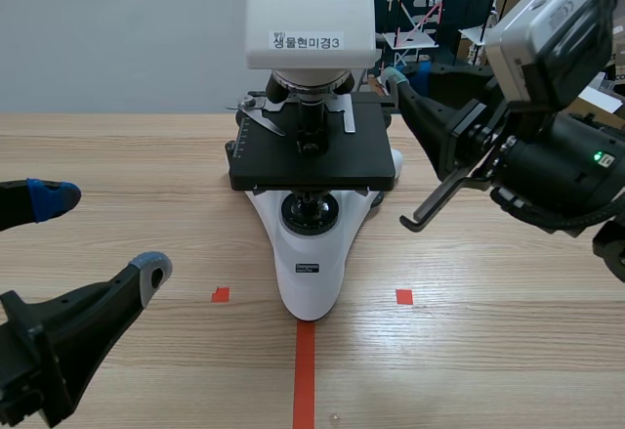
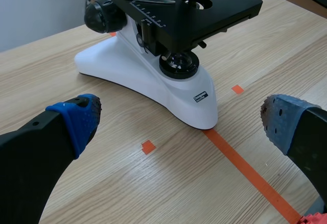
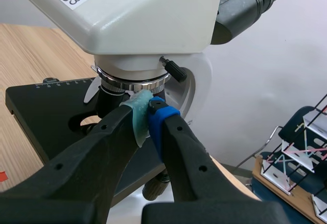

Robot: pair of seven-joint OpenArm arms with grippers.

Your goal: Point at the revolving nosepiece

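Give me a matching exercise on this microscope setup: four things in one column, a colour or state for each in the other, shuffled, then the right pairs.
Things
1. left gripper
2. right gripper
3. stage
4. base

Colours or states
A. white
B. shut, up by the nosepiece
C. black
D. open

Pairs: 1-D, 2-B, 3-C, 4-A

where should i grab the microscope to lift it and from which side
By the curved white neck behind the black stage, coming from the far side, likely with support under the white base. The neck is a bare upright curve; stage and lenses crowd the front.
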